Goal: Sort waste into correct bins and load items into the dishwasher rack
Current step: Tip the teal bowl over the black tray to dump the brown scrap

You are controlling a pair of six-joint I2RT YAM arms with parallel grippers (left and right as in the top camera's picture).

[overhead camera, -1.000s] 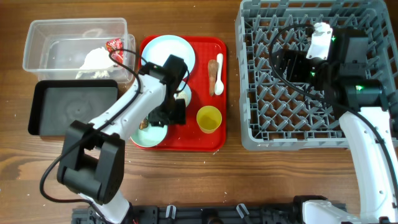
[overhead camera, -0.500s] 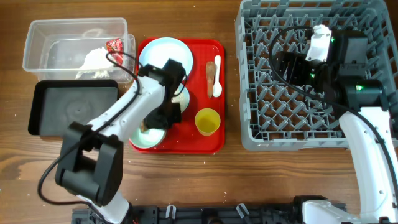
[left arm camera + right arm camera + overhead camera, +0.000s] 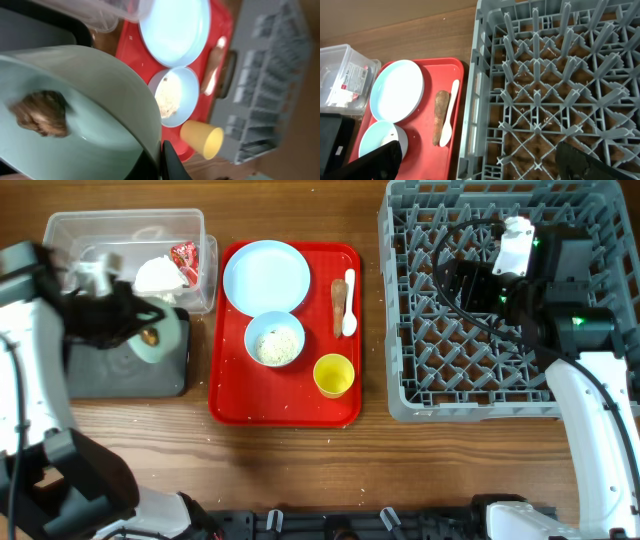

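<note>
The left gripper (image 3: 159, 161) pinched the rim of a pale blue bowl (image 3: 100, 100), apparently tilting it so its brown food lump (image 3: 42, 112) could slide into the black tray (image 3: 110, 375) directly beneath. The right gripper (image 3: 480, 162) hung wide and empty above the dishwasher rack (image 3: 545, 75), ready for dishes.

Overhead, the left arm (image 3: 22, 345) is blurred and covers part of the black tray (image 3: 120, 375). From the left wrist, the bowl (image 3: 95, 115) runs off two edges — the left gripper (image 3: 161, 160) barely shows.
</note>
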